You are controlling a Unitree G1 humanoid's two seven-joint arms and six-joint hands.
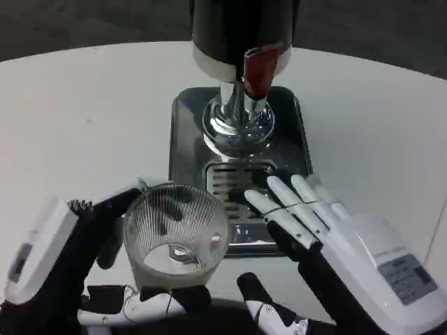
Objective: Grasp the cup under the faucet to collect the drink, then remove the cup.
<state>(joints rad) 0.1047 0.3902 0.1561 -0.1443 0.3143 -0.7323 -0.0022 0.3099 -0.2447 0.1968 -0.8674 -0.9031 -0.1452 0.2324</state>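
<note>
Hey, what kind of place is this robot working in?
Probably a drink-serving test setup, not a real café: a beverage dispenser with a red tap lever stands on a metal drip tray on a plain white table, while the left robot hand holds a ribbed clear cup.

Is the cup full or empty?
Empty, it seems: the clear ribbed cup, held upright by the left hand, shows its bare bottom, with no liquid visible.

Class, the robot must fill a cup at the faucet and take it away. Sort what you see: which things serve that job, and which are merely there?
Serve the job:
- ribbed clear cup, held by the left hand
- dispenser with red faucet lever
- drip tray
- right hand, open

Merely there:
- white table
</note>
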